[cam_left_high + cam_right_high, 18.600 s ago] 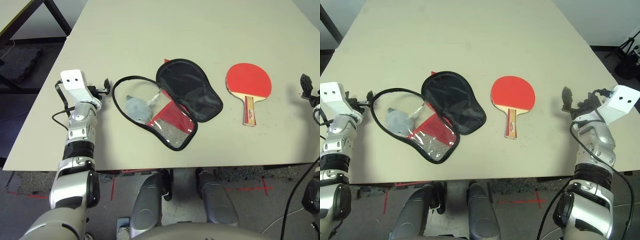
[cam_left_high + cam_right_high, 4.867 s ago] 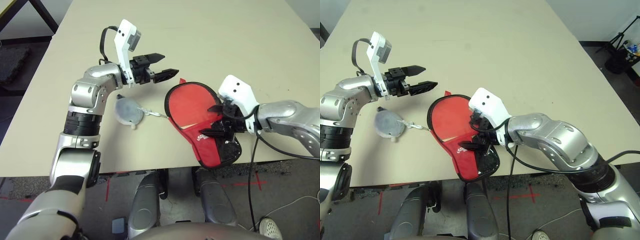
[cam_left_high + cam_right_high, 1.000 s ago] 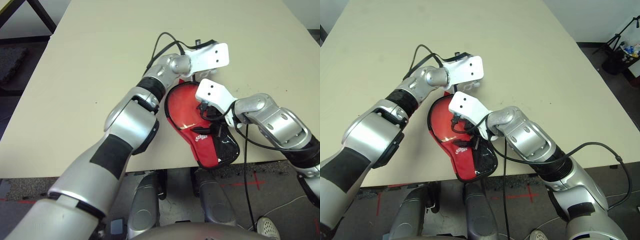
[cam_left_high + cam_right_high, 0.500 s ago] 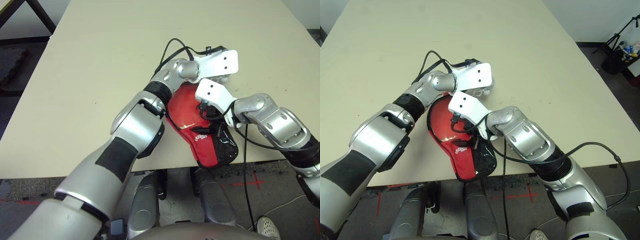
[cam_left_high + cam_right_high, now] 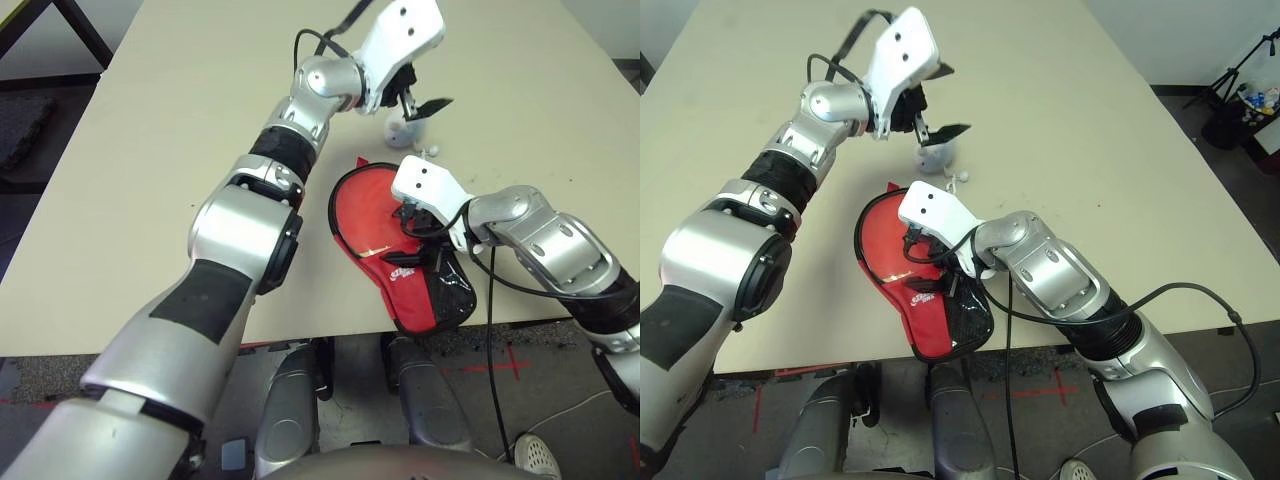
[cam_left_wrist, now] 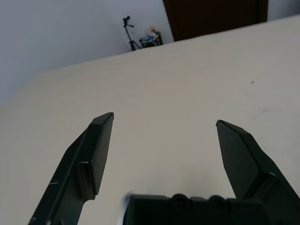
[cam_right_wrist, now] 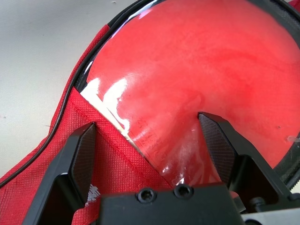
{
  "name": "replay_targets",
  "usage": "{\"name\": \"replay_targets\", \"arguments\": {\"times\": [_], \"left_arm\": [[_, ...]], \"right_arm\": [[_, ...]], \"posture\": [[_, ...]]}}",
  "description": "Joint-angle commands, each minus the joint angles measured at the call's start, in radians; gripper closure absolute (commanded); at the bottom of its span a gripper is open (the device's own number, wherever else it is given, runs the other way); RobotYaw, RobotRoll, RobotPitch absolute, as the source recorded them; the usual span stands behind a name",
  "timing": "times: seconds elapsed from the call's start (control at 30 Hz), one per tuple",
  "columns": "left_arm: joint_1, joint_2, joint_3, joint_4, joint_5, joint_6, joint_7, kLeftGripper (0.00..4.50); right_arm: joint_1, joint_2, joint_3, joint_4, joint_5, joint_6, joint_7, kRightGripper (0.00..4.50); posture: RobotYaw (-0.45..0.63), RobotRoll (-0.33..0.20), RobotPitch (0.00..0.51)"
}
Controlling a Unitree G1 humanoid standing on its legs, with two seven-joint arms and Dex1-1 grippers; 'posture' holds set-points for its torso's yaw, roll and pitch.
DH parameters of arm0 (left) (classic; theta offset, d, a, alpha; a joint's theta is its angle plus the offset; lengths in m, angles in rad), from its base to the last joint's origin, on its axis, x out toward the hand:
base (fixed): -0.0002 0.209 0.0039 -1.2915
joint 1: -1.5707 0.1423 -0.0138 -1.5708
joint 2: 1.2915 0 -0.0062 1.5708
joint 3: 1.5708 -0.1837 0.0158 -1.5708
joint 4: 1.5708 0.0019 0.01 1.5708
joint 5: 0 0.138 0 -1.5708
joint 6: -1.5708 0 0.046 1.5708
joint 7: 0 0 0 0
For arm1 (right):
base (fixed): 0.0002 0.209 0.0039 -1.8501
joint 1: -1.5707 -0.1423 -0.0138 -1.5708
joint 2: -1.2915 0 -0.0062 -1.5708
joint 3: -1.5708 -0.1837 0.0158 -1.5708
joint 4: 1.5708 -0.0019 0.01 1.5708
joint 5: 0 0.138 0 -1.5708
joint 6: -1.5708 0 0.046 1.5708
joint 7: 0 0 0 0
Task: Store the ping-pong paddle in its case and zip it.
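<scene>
The right gripper (image 7: 149, 154) hovers with jaws spread wide directly over the case (image 5: 400, 235), which lies at the table's (image 5: 200, 120) near edge with its long axis running from the round far end toward the robot; the ping-pong paddle (image 7: 197, 70) sits inside, its red face under clear film, so this arm is much the nearer for any zipping. The left gripper (image 5: 930, 115), also spread and empty, is raised beyond the case, above a small pale lump (image 5: 933, 156). A second ago it was low and shut by the case's far rim.
</scene>
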Motion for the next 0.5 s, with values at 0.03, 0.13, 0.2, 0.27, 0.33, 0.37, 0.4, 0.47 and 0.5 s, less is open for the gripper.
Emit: {"name": "replay_targets", "arguments": {"times": [0.03,0.13,0.2,0.27,0.33,0.37,0.4,0.47,0.5], "left_arm": [[0.006,0.001,0.005,-0.045,-0.032,0.032,-0.06,0.03],[0.017,0.025,-0.001,-0.087,-0.05,0.1,-0.126,0.03],[0.03,0.051,-0.011,-0.123,-0.054,0.144,-0.166,0.03],[0.043,0.075,-0.023,-0.155,-0.051,0.178,-0.193,0.03],[0.058,0.106,-0.037,-0.187,-0.045,0.215,-0.224,0.03],[0.067,0.12,-0.045,-0.203,-0.042,0.234,-0.241,0.03],[0.076,0.133,-0.053,-0.22,-0.041,0.249,-0.255,0.03],[0.104,0.163,-0.074,-0.263,-0.04,0.286,-0.294,0.03],[0.118,0.176,-0.083,-0.286,-0.04,0.305,-0.313,0.03]], "right_arm": [[0.032,0.003,0.04,0.06,-0.016,0.02,-0.003,0.0],[0.033,0.005,0.036,0.069,-0.018,0.015,-0.004,0.0],[0.033,0.005,0.035,0.075,-0.019,0.011,-0.005,0.0],[0.032,0.006,0.034,0.078,-0.019,0.01,-0.006,0.0],[0.033,0.007,0.033,0.079,-0.02,0.009,-0.007,0.0],[0.034,0.007,0.033,0.08,-0.021,0.009,-0.007,0.0],[0.034,0.007,0.033,0.08,-0.021,0.008,-0.007,0.0],[0.034,0.007,0.032,0.082,-0.022,0.006,-0.007,0.0],[0.035,0.007,0.031,0.082,-0.022,0.006,-0.007,0.0]], "posture": [[-0.08,0.0,0.236],[-0.09,0.0,0.234],[-0.09,0.0,0.233],[-0.09,0.0,0.232],[-0.09,0.0,0.23],[-0.09,0.0,0.23],[-0.09,0.0,0.23],[-0.09,0.0,0.229],[-0.09,0.0,0.229]]}}
